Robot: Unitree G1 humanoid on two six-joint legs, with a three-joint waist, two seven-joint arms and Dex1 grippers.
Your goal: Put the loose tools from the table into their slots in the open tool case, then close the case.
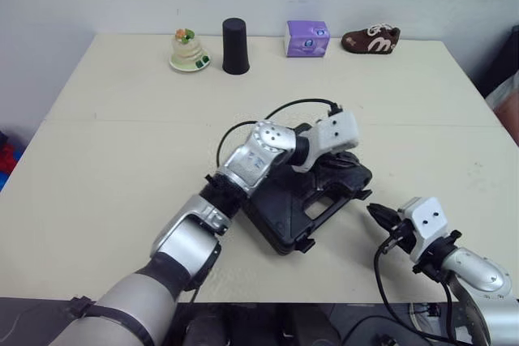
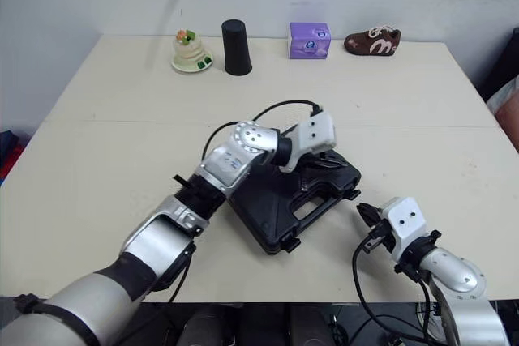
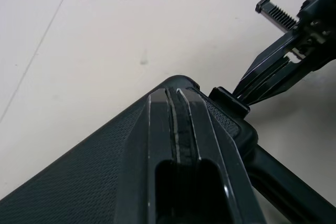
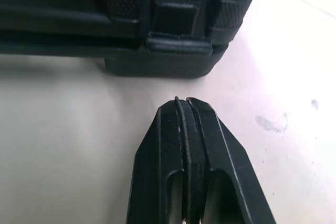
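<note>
Clerk: Right hand (image 1: 374,211), nearest item. Condition?

Checker: Two black fingers pressed together, holding nothing. It sits low over the tabletop (image 1: 122,143), just beside the case but not touching it.

Clerk: Tool case (image 1: 280,216). Location and lie?

Checker: Mid-tabletop, flat, lid down on base. The long axis runs diagonally from near-left to far-right, and the handle edge faces the right hand.

Clerk: Left hand (image 3: 176,98)?

Checker: Fingers together, nothing between them, moving just above the textured lid near its far corner.

Clerk: Deciding relation?

Checker: A latch (image 4: 176,17) on the handle edge lies straight ahead of the right fingertips, near. The right hand is better placed for it. The left, already above, looks suited to pressing the lid down while the latch is pushed home. This is judged, not seen.
</note>
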